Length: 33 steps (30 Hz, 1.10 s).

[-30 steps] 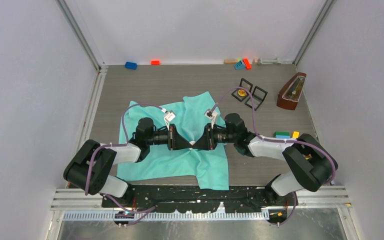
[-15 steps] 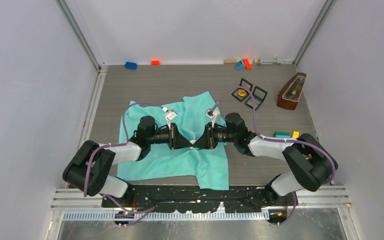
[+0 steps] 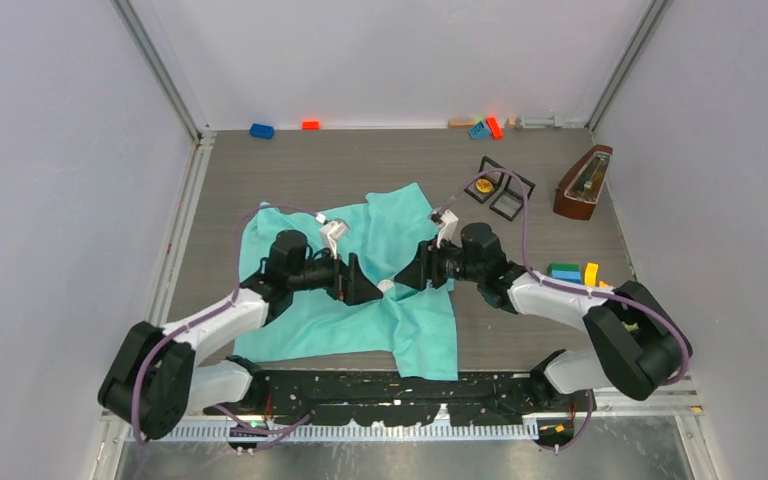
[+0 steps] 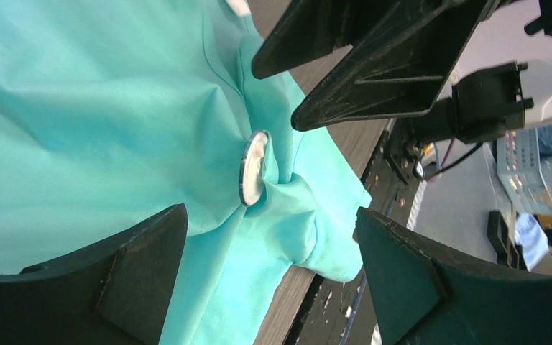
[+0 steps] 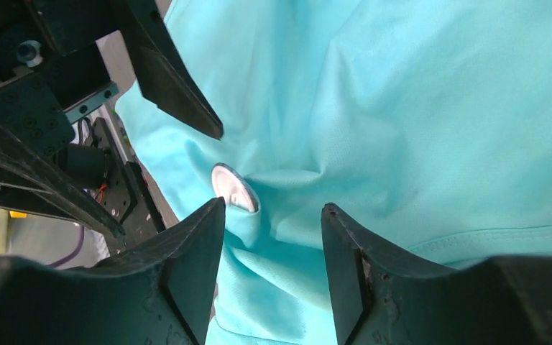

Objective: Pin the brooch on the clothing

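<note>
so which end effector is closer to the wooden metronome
right: the right end effector is over the shirt, left of the metronome; the left end effector is further left

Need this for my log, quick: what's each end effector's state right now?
Left end effector: open, holding nothing.
Right end effector: open, holding nothing.

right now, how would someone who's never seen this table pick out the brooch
Find the big turquoise T-shirt spread on the grey table. A little right of its middle, where the cloth puckers, sits the brooch: a small round silvery disc, the only shiny thing on the fabric.
</note>
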{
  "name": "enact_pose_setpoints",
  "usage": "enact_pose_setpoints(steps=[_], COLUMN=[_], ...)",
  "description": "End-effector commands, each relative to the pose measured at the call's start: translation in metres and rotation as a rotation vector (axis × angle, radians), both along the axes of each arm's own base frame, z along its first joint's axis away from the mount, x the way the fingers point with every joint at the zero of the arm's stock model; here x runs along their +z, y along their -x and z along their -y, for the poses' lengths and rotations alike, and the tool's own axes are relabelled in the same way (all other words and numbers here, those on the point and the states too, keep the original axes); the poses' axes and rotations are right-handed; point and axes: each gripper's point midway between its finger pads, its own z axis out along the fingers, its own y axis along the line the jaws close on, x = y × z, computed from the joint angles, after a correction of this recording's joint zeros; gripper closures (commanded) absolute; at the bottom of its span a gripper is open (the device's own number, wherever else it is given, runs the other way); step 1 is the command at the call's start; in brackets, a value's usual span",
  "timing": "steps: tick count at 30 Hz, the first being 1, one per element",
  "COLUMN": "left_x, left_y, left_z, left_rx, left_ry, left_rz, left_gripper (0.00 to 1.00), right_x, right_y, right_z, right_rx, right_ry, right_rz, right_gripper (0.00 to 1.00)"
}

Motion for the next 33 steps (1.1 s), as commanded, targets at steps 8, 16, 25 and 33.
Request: enact_pose_setpoints(steps=[8, 16, 25, 33], left_x=[0.075, 0.115, 0.113, 0.11], left_y=[-0.024, -0.06, -0.103, -0.098], left_z=[-0.07, -0.124, -0.208, -0.23], left_rx=[0.388, 0.484, 0.774, 0.848], left_ry=[-0.236, -0.322, -0.549, -0.625], left_rz=[0.105, 0.028, 0.089, 0.138], left_gripper=[0.0, 0.0, 0.0, 0.0], right_x=[0.052, 0.076, 0.057, 0.01], right_y=[-0.017, -0.076, -0.167, -0.247], right_z=[0.046, 0.155, 0.211, 0.225], right_rx=[-0.281, -0.78, -1.014, -0.982], right_ry=[0.133, 0.569, 1.026, 1.3], right_rz=[-0.002, 0.056, 0.114, 0.117], right_gripper=[0.33, 0.2, 0.31, 0.44])
